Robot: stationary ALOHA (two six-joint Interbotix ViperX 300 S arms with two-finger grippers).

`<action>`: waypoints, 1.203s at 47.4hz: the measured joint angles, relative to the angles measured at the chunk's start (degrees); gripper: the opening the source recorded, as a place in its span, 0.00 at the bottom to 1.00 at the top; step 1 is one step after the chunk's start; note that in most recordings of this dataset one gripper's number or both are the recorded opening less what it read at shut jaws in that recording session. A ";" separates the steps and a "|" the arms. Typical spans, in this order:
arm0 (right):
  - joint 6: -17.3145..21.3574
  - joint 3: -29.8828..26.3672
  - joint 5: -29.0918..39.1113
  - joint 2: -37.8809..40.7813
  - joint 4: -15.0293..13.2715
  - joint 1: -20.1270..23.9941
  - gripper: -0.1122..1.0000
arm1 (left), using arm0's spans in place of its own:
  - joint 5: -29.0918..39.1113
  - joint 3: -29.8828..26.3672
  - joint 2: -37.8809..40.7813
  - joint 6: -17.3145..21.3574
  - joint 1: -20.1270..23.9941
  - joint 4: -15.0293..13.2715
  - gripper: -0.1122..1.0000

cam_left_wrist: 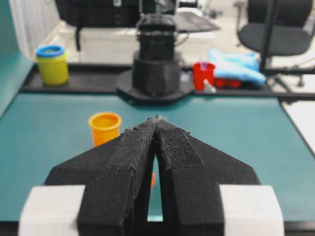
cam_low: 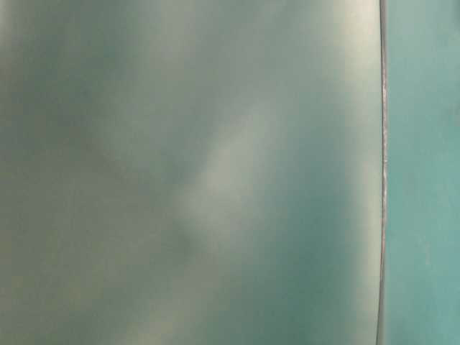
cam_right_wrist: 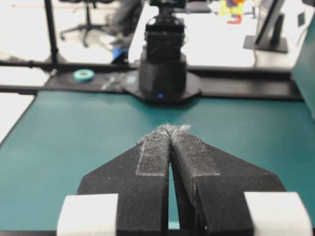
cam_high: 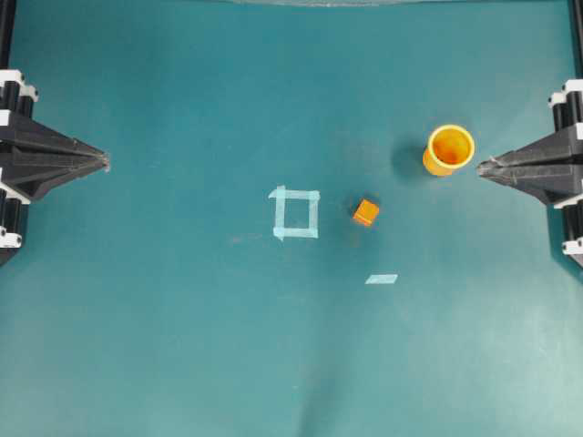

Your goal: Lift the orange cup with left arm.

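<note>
Yellow-orange plastic forms the small round orange cup (cam_high: 448,149), which stands upright on the teal surface (cam_high: 182,346), mouth up, long axis vertical, toward the overhead view's right side. The right tool (cam_high: 483,167), black and pointed, is held well above the height of the cup's rim with its jaws pressed together, gripping nothing; it is not in contact with the cup. The left tool (cam_high: 103,162) rests at the opposite edge, well apart from the cup, jaws likewise closed and empty. A small orange cube (cam_high: 366,212) lies between the cup and a pale tape square (cam_high: 296,213). Open surface surrounds the cup on its other sides.
</note>
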 measured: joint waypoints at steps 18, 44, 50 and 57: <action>0.00 -1.67 1.49 1.23 0.00 0.09 0.10 | 5.63 -0.18 0.18 -0.26 0.09 0.35 0.14; 0.09 -1.67 1.67 1.32 0.00 0.00 0.10 | -0.88 -0.79 9.84 -0.79 2.20 0.35 0.23; 0.09 -1.67 1.67 1.32 0.00 0.00 0.10 | -3.16 -1.85 13.89 -0.88 2.72 0.35 0.32; 0.09 -1.67 1.67 1.32 0.00 0.00 0.10 | -4.57 -3.60 18.98 -0.97 3.25 0.35 0.45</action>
